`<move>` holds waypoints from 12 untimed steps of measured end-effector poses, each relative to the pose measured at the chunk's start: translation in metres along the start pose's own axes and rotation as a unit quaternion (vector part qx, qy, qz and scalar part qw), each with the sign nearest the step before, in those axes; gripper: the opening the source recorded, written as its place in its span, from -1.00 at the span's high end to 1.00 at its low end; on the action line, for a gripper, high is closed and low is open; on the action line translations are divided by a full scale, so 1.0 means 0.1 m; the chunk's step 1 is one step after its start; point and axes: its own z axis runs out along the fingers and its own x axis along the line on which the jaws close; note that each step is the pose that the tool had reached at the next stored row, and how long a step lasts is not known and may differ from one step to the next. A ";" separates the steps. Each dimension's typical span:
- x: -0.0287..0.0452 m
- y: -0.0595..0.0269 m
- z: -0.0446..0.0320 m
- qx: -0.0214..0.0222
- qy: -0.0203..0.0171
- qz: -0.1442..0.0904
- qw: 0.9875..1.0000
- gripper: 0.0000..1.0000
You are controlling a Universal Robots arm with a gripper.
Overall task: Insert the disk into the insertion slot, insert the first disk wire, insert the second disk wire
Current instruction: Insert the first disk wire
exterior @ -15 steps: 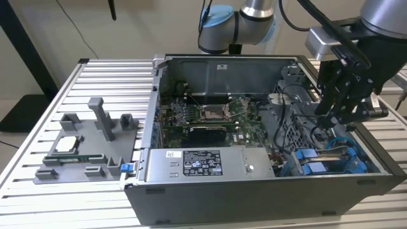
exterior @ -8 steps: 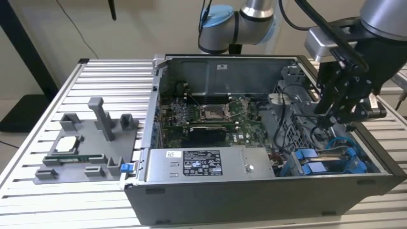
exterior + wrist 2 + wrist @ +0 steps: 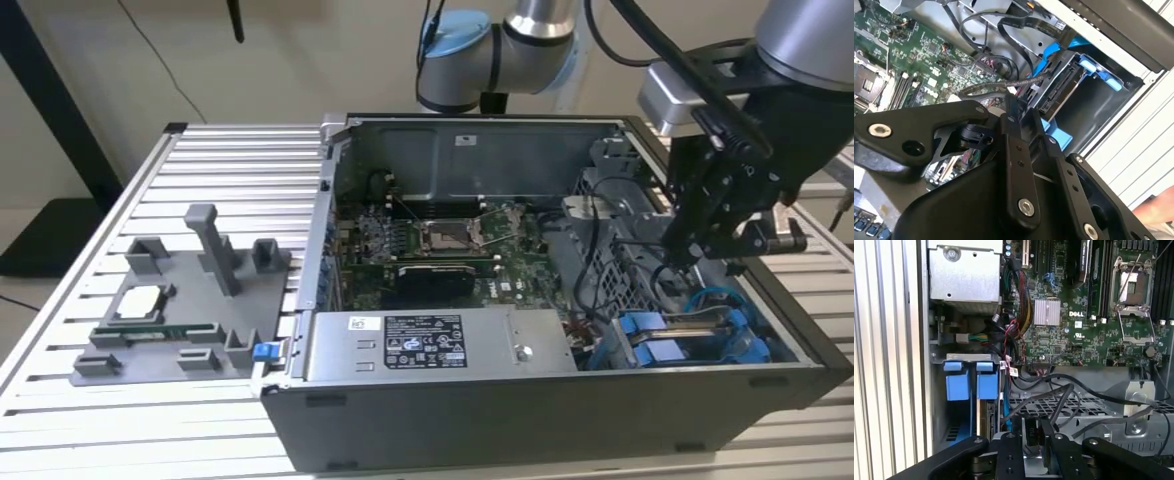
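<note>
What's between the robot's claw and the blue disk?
Black wires cross between the gripper and the disk, seen in the first wrist view.

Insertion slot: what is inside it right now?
The disk sits inside the insertion slot, its connector edge exposed toward the motherboard side. Its label and far end are covered by the slot's walls.

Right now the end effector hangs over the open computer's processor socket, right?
No. The exterior view shows the end effector over the drive bay, at the end of the open computer on the exterior view's right; the socket lies apart, mid-board.
</note>
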 end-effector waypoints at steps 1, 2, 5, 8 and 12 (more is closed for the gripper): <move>0.001 0.003 0.004 0.000 -0.001 0.000 1.000 -1.00; 0.002 0.003 0.007 0.001 -0.001 0.000 1.000 -1.00; 0.002 0.005 0.010 0.001 -0.002 0.000 1.000 1.00; 0.002 0.004 0.011 0.001 -0.002 0.000 1.000 1.00; 0.002 0.005 0.010 0.001 -0.002 0.000 1.000 1.00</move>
